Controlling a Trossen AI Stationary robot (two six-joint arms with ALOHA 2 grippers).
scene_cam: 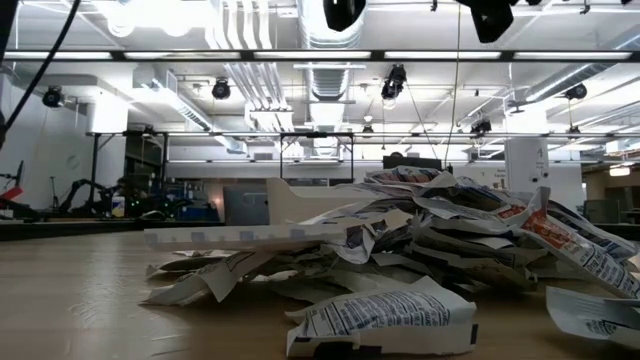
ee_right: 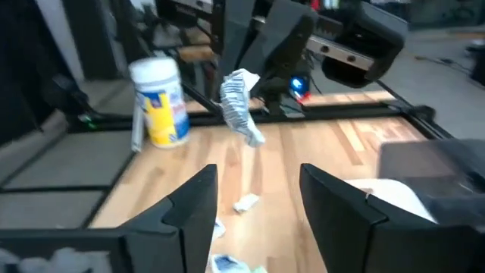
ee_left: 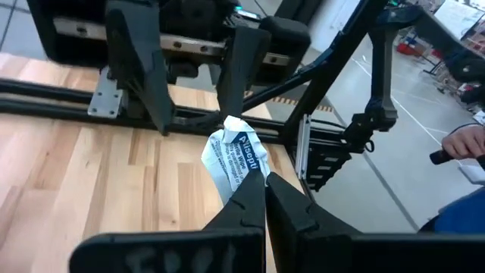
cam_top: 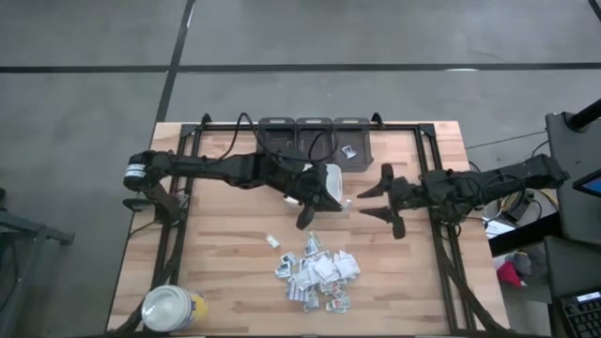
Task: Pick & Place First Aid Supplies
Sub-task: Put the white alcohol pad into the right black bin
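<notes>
The left gripper is pinching a white packet between closed fingers, holding it above the table near its middle. Facing it from the right, the right gripper is hovering with fingers spread apart, holding nothing. The pile of packets is lying nearer, with a jar at the near left corner.

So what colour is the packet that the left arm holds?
White packet with dark blue print, clearest in the left wrist view.

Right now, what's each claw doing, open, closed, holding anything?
Left claw: closed on a packet, held above the table.
Right claw: open, empty, facing the left one.
</notes>
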